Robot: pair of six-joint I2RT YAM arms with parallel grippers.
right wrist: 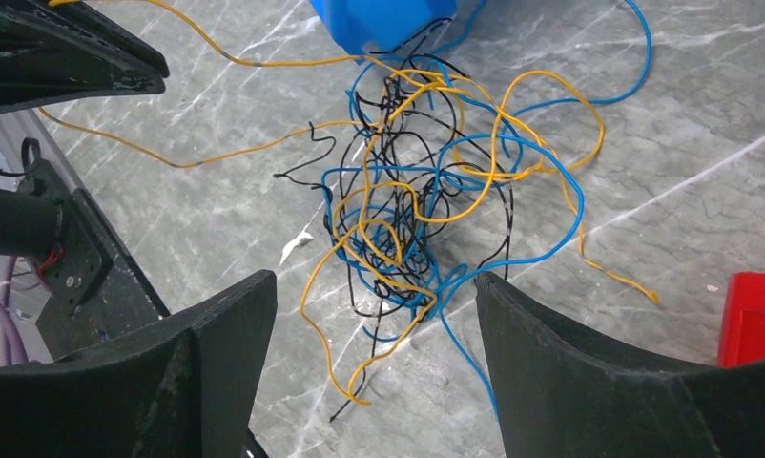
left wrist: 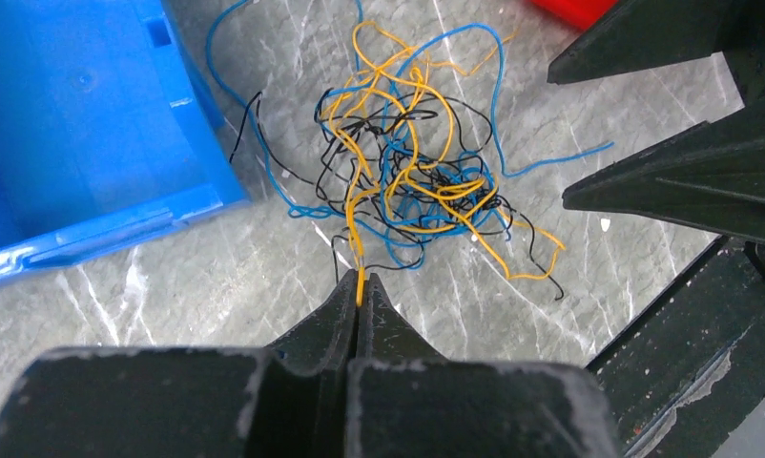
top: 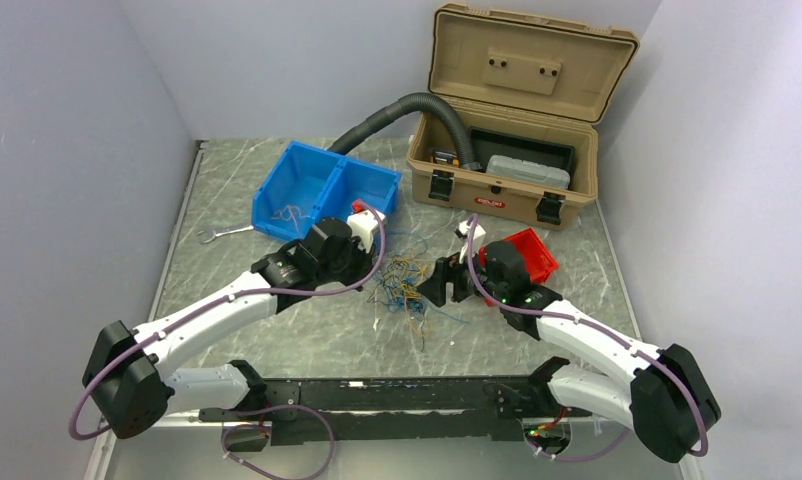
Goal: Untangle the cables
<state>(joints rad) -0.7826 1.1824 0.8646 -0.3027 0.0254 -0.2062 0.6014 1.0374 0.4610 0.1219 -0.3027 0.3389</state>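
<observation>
The cables (top: 402, 285) lie as one tangle of thin yellow, blue and black wires on the marble table, between the two arms. My left gripper (left wrist: 360, 286) is shut on the end of a yellow cable (left wrist: 361, 250) at the near edge of the tangle (left wrist: 407, 181); in the top view this gripper (top: 374, 272) sits at the tangle's left side. My right gripper (right wrist: 374, 281) is open, its jaws wide apart just short of the tangle (right wrist: 417, 210), holding nothing. In the top view it (top: 439, 287) stands at the tangle's right side.
A blue two-part bin (top: 322, 185) stands behind the left gripper, with a few wires in one part. A red bin (top: 532, 250) is behind the right arm. A tan toolbox (top: 507, 170) stands open at the back, with a black hose (top: 397, 110). A wrench (top: 222, 233) lies left.
</observation>
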